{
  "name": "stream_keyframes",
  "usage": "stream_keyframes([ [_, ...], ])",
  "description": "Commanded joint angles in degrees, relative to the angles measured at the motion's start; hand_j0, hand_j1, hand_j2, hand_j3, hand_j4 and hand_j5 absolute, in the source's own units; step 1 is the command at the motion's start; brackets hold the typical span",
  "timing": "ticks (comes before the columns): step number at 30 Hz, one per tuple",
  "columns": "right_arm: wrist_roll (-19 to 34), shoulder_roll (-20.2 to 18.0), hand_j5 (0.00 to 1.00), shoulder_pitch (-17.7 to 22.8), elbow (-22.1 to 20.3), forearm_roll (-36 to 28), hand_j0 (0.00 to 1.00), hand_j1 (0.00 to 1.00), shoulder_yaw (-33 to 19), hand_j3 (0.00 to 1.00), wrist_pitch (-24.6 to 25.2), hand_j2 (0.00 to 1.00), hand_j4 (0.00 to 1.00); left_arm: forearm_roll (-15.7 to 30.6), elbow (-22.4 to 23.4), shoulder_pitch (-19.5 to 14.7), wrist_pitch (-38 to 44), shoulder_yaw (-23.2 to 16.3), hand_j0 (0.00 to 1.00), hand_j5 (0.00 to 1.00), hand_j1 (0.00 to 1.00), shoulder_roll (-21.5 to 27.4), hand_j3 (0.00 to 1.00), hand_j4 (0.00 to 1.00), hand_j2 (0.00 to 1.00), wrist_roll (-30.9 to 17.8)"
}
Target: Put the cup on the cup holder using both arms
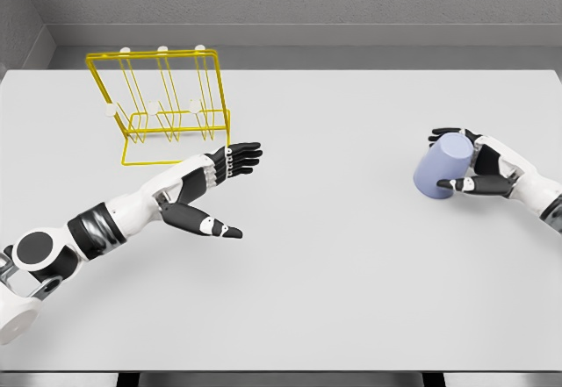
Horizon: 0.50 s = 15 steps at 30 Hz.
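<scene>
Currently the cup (443, 175), a pale lavender cylinder, is upside down near the right edge of the table (351, 299), roughly midway between its far and near edges. The right hand (479, 169) is closed around it: dark fingers (448, 132) curl over the upper wall and the thumb presses the lower side, so the cup appears gripped rather than merely touched. Whether its rim is clear of the tabletop cannot be told from this view.

The left hand (215, 189) hovers above the table toward the left, palm open, fingers extended and spread, holding nothing. Its fingertips point toward the centre and sit just in front of the yellow wire cup holder (167, 106).

The cup holder stands near the far left corner, well apart from the cup; its upright prongs end in small white tips.

The step in hand is judged to be the carry toward a handover at mid-table. Done well, it calls for a firm wrap on the cup wall, a level sweep leftward, and an open left palm meeting the cup on a free part of its wall. The right fingers should release only once the left grip is secure. A likely hazard is the cup slipping during the exchange.
</scene>
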Motion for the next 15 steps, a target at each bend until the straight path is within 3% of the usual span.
stream_keyframes([
  [1, 0.0, 0.0, 0.67, 0.0, 0.0, -0.2, 0.67, 0.67, 0.0, 0.67, 0.0, 0.67, 0.67, 0.3, 0.0, -0.1, 0.0, 0.0, 1.0, 1.0, 1.0, 0.0, 1.0, 1.0, 1.0, 0.0],
  [15, 0.0, -0.3, 0.59, -0.8, -2.8, -0.1, 0.59, 0.59, -0.4, 0.59, -0.3, 0.59, 0.59, 0.3, 0.0, 0.0, 0.0, 0.0, 1.0, 1.0, 1.0, 0.0, 1.0, 1.0, 1.0, 0.0],
])
